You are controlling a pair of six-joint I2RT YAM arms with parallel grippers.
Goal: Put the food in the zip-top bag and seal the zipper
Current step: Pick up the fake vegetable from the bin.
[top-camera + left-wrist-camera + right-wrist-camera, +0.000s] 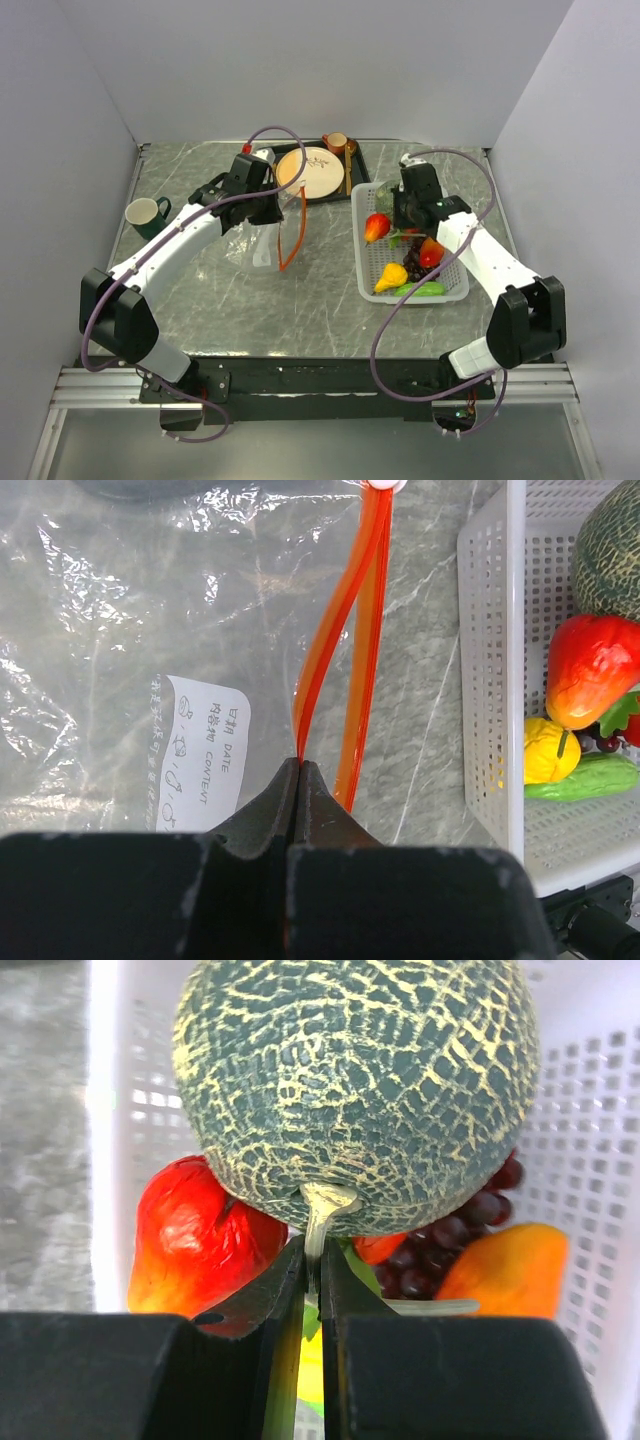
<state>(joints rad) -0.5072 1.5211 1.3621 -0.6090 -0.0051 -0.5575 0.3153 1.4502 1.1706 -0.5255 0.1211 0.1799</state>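
Both tools are clamped: the right tool on the stem of the melon inside the white mesh basket, the left tool on the zipper of the zip-top bag, which lies left of that basket, mouth facing it.

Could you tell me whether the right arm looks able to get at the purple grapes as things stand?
Probably not: the jaws of the right arm are shut on the stem of the melon.
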